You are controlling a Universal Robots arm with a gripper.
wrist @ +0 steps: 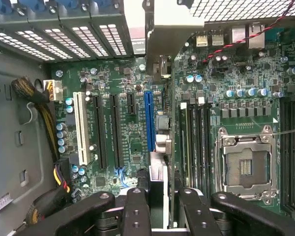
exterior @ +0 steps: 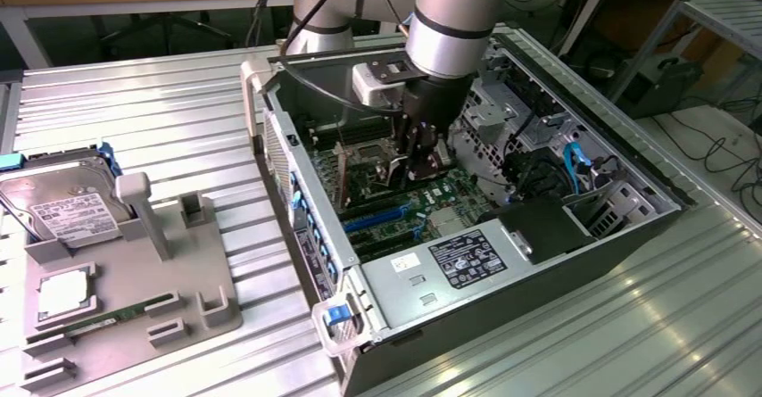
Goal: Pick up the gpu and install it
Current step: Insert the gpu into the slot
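Green and thin, the gpu [wrist: 170, 147] hangs edge-on in your gripper [wrist: 163, 206], jaws narrowed onto its upper edge, pale bracket end toward the case's rear wall. In the exterior view the gripper [exterior: 419, 161] is down inside the open computer case [exterior: 666, 202], over the motherboard [exterior: 411, 202]. You are in the install step: the card sits just beside the blue slot [wrist: 149, 120], at about three o'clock of it, apparently not yet seated. The next move likely calls for lining the card's bottom edge with that slot and keeping it upright while pressing down.
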